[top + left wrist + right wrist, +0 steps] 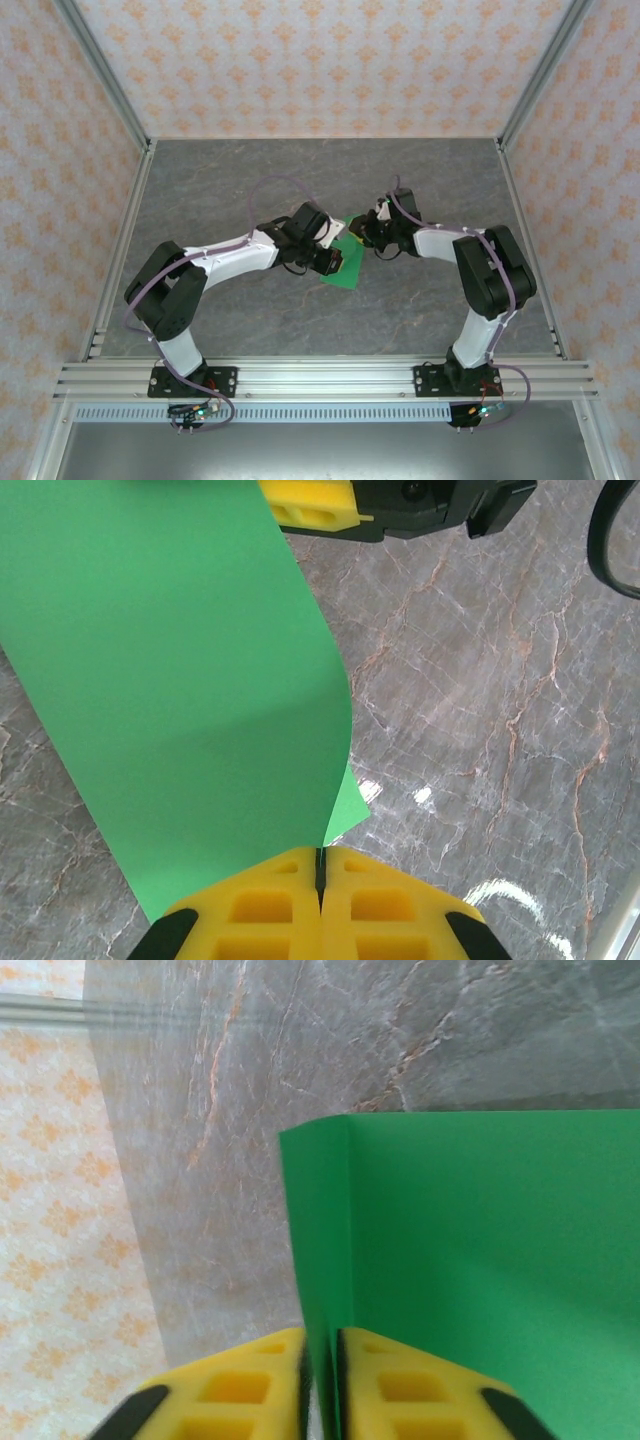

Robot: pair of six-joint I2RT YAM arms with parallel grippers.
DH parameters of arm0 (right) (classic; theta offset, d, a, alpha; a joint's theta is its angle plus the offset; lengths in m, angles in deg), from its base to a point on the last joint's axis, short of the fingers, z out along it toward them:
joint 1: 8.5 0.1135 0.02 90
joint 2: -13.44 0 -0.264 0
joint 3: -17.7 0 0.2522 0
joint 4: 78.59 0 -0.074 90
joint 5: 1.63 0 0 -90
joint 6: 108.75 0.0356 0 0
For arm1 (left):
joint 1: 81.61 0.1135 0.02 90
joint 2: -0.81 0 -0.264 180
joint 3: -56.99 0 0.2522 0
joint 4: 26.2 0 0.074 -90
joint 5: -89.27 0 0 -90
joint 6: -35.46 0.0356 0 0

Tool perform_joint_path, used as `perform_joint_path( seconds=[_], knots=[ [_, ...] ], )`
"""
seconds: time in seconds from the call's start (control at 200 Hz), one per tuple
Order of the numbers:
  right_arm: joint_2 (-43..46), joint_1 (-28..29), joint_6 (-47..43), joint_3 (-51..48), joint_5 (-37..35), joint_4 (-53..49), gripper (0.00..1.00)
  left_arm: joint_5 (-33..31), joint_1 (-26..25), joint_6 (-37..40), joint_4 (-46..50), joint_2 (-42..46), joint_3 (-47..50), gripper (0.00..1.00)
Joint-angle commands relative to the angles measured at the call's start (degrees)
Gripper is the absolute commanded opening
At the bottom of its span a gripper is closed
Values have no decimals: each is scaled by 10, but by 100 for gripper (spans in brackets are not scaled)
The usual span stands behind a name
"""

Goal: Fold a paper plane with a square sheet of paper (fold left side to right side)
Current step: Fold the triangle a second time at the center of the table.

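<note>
The left gripper [320, 872] is pinched tight on the curled edge of the square sheet of paper [180, 680], while the right gripper [322, 1360] clamps an upright edge, both seen from the wrists. From above, both arms bend inward, meeting over the middle of the table [250, 320].

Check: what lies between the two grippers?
In the left wrist view, a thin bright green paper sheet curves across the gap, from the left gripper, shut on it, up to the right gripper.
</note>
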Motion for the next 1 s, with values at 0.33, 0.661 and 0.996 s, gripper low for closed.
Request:
perform_joint_path(
  seconds=[0.33, 0.661, 0.996],
  knots=[
    [-2, 6, -145, 74, 40, -151, 0, -19, -14, 9, 20, 99, 6, 44],
    [-22, 6, -154, 96, 64, -178, 0, -91, -17, 23, 37, 166, 31, 55],
    [-29, 7, -140, 98, 53, -190, 0, -201, -140, 34, 48, 62, -7, 60]
  ],
)
